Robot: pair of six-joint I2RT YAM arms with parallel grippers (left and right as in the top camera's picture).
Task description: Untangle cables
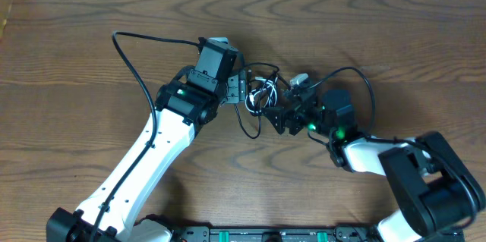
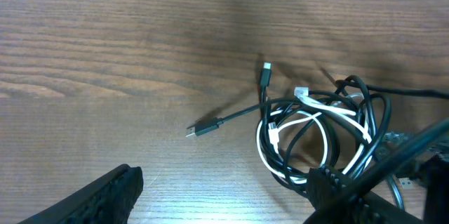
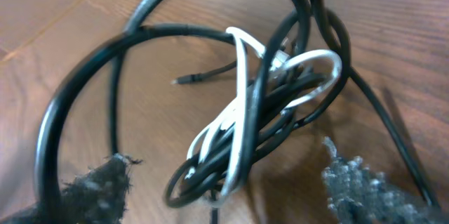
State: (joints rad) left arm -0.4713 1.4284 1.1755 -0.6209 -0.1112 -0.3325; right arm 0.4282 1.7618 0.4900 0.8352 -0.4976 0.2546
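Below me the long black cable (image 2: 238, 115) and shorter white cable (image 3: 242, 90) lie tangled in one loose coil on the table (image 2: 105, 41).

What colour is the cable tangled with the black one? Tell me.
White cable, clearest in the right wrist view.

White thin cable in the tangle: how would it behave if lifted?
Probably floppy: the thin white cable lies in loose curved loops. Likely drags the thin black cable along, since their loops interlace. Seems light, being so thin.

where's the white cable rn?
Overhead, mid-table: white cable tangled in the black cable loops, between left gripper and right gripper.
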